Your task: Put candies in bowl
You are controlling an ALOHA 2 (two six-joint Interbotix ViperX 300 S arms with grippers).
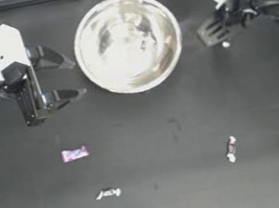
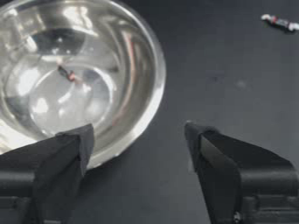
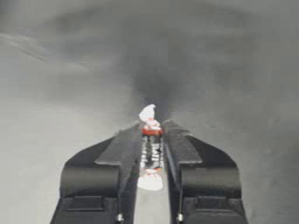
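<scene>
The shiny silver bowl (image 1: 128, 42) stands at the back middle, and a whitish candy (image 2: 67, 73) lies inside it. My right gripper (image 1: 215, 32), just right of the bowl, is shut on a whitish twist-wrapped candy (image 3: 151, 148) with a red mark. Beside the bowl's left rim (image 2: 153, 94), my left gripper (image 1: 73, 78) stands open and holds nothing. Three candies lie on the table in front: a flat pink one (image 1: 74, 154) at the left, a whitish one (image 1: 108, 193) nearer the front edge, and a whitish one (image 1: 230, 149) at the right.
The dark table (image 1: 159, 123) carries nothing else. The left arm (image 1: 14, 72) reaches in from the left edge and the right arm (image 1: 253, 2) from the upper right corner.
</scene>
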